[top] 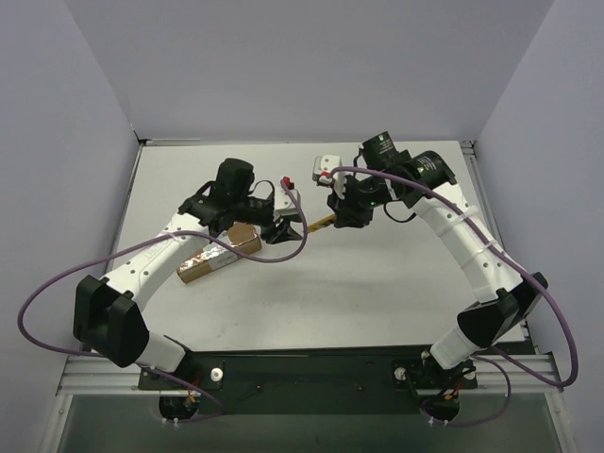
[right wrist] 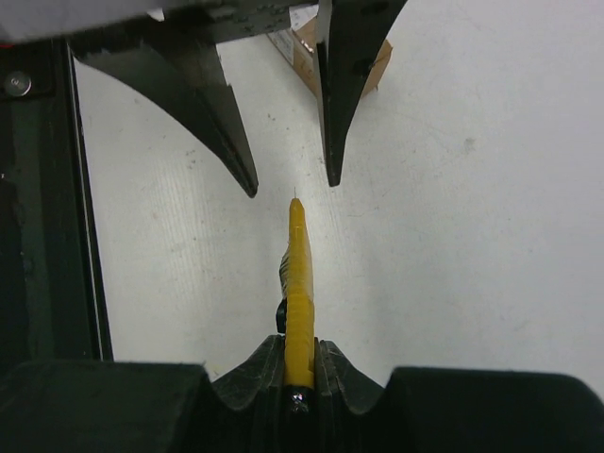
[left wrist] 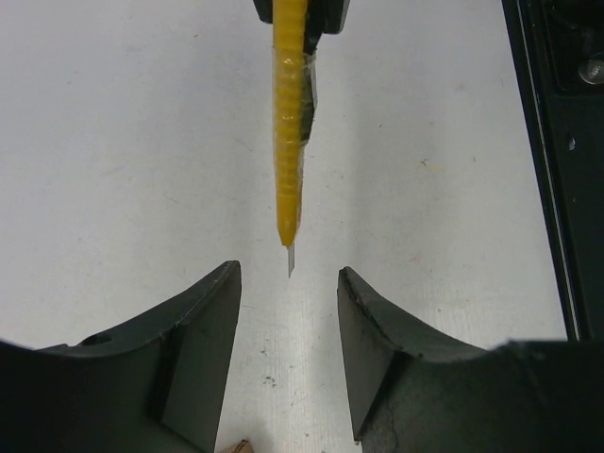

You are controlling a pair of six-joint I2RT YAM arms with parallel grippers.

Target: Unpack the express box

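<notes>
- the two arms are bolted to a black rail (top: 311, 373) at the near edge of the worktop (top: 377, 293); the left arm (top: 142, 269) and the right arm (top: 472, 245) both bend inward toward the middle
- the express box (top: 219, 257) lies flat on the worktop left of centre, set diagonally, just beside and partly under the left arm's forearm; a pale strip runs along its top, and i cannot tell whether its flaps are open
- just past the box toward the middle, the left end effector (left wrist: 288, 272) has its jaws apart with nothing between them, and bare worktop shows through the gap
- the yellow utility knife (left wrist: 289, 142) points straight at that gap; its short blade tip reaches about level with the fingertips and touches neither one
- the right end effector (right wrist: 300, 354) faces the left one and is clamped on the rear of the knife's handle
- in the right wrist view, a corner of the box, brown card with a white label, shows behind the left fingers
- farther back, a white mount (top: 327, 170) sits on the right end effector itself, well apart from the box
</notes>
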